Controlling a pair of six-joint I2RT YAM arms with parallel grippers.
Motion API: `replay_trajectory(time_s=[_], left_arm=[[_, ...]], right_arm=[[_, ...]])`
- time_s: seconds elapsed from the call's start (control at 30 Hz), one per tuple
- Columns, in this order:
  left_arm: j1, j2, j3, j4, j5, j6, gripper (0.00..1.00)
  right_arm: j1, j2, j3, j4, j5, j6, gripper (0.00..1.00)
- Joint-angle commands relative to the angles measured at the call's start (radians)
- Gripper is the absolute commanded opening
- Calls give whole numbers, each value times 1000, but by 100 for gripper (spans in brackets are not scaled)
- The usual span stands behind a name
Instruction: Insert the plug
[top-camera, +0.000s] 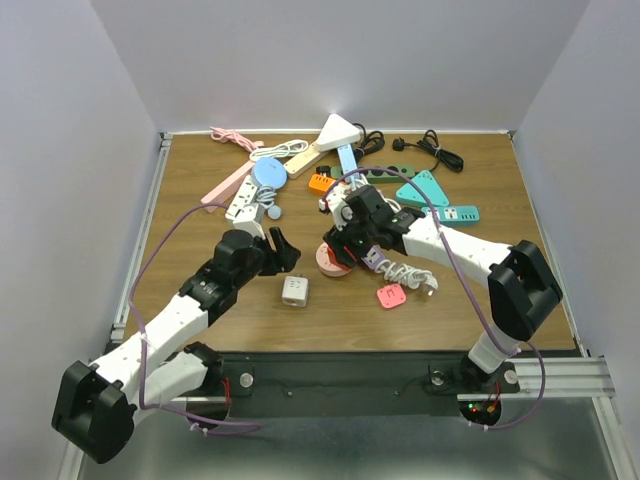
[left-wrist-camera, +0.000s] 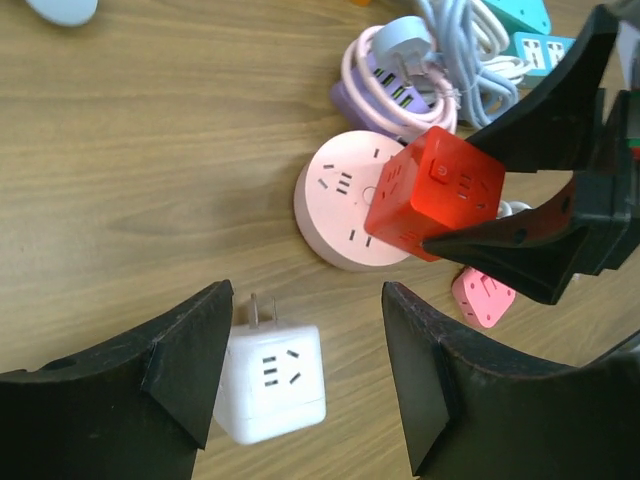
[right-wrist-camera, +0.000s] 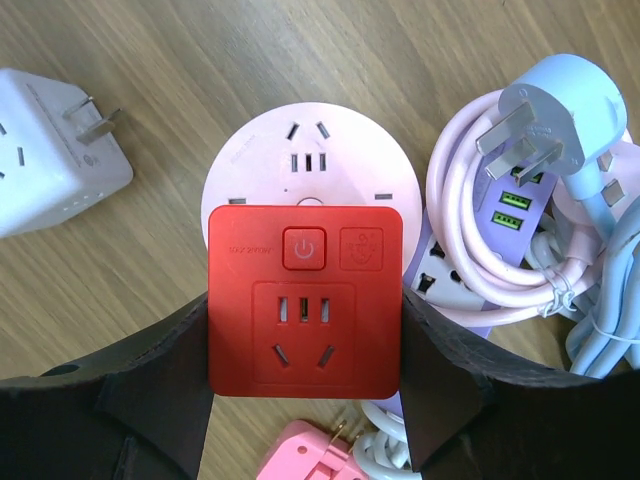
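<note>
While the right gripper (right-wrist-camera: 305, 372) clamps a red plastic cube plug (right-wrist-camera: 305, 300), round pink socket (right-wrist-camera: 310, 150) beneath it, left gripper (left-wrist-camera: 305, 300) gapes empty.

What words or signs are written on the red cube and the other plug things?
Red cube socket adapter: a power sign, circle with a stroke, on its button.
Same cube: tiny raised lettering left of the button, too faint to read; emblem on the right, unclear.
Pink round socket block: faint rim marking, unreadable.
Nothing else is legible.
</note>
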Motion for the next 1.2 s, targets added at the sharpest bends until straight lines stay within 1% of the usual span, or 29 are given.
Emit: replay_trajectory(time_s=[0.0,0.03,0.07,0.13,0.2,0.27,0.4,0.5,0.67,0.77,0.8,1.07,1.17], left_arm=[[-60,3,-35,-30,-106,-107,72],[-81,15,-33,-39,-115,-117,72],[-129,43,-22,-59,-148,-142,72],[-166,61,-6,-124,-187,-160,73],[-189,64,7,-170,-225,-180,74],[-194,58,13,-184,-239,-188,75],[-198,89,37,-229,-276,-202,76],[-200,117,34,-207,-264,-202,77],[-218,187,56,-191,-241,-191,77],[-227,193,59,-187,-235,-191,78],[-227,195,60,-185,-230,-191,78],[-233,274,48,-165,-167,-165,78],[-238,276,50,-177,-161,-144,78]], right_arm=[[6,-34,-33,-55,43,90,9],[6,-34,-33,-54,54,97,14],[6,-37,-34,-52,71,103,28],[6,-44,-36,-51,83,117,38],[4,-57,-40,-43,97,127,57],[4,-67,-48,-31,102,133,63],[4,-94,-75,-17,108,149,71],[6,-106,-91,-6,115,152,75],[4,-126,-111,6,154,160,82],[6,-143,-125,17,165,167,87],[6,-146,-128,20,192,167,87],[6,-162,-138,32,220,173,88],[4,-166,-137,34,244,173,89]])
